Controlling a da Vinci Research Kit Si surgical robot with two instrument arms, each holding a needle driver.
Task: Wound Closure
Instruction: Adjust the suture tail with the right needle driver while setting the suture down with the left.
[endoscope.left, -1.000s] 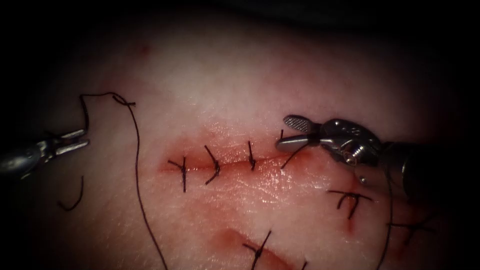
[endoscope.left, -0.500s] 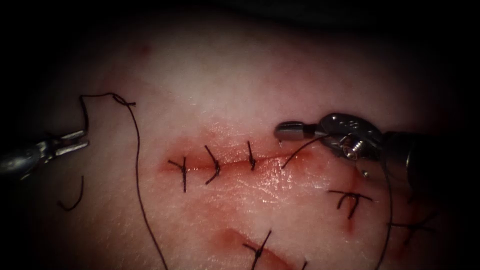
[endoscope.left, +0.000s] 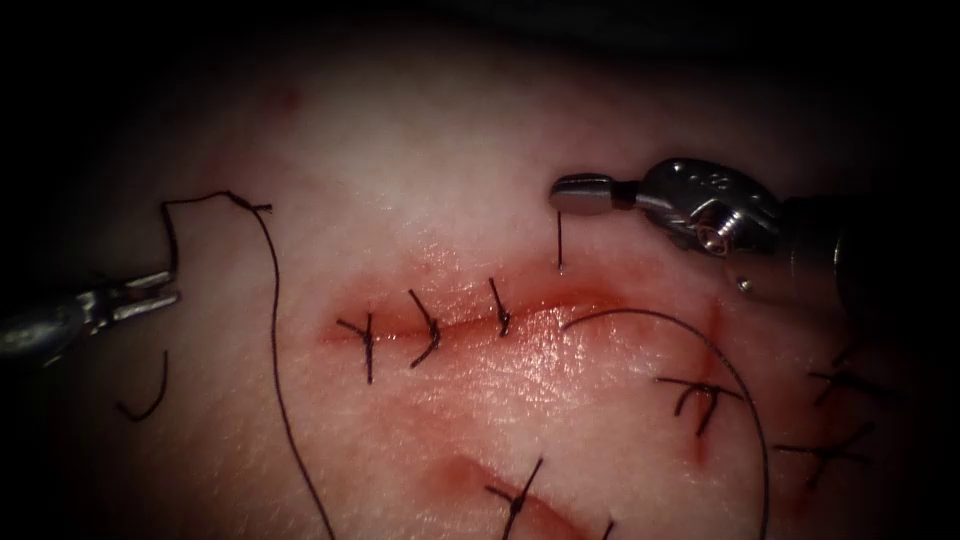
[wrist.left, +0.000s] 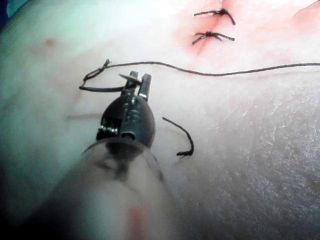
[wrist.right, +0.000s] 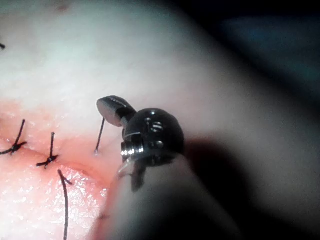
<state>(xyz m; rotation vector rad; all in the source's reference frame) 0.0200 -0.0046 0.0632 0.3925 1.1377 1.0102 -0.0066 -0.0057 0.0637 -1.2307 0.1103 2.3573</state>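
Note:
On the pale tissue (endoscope.left: 450, 150) a cut (endoscope.left: 460, 325) runs left to right. My right tool (endoscope.left: 565, 195) hangs above the cut's right end, jaws shut on the short thread tail (endoscope.left: 560, 245) near its end. The thread tail rises straight out of the tissue just above the cut, and the right wrist view shows the same grip (wrist.right: 107, 107) on the thread (wrist.right: 100, 135). Thread (endoscope.left: 690, 335) enters below the cut's right end and arcs off to the right. At the far left my left tool (endoscope.left: 160, 288) (wrist.left: 138, 77) is shut on the other thread end (endoscope.left: 170, 235).
Three dark stitches (endoscope.left: 428, 330) cross the cut's left and middle. More stitches (endoscope.left: 700, 395) sit to the lower right and one (endoscope.left: 515, 500) on a second cut below. A loose curved thread piece (endoscope.left: 150, 390) (wrist.left: 182, 137) lies beside the left tool. Red fluid (endoscope.left: 540, 350) wets the cut.
The right tool's jaws closed at the cut's right end, then lifted up and away, drawing the thread tail up from the tissue. The thread arc on the right came into view. The left tool barely moved.

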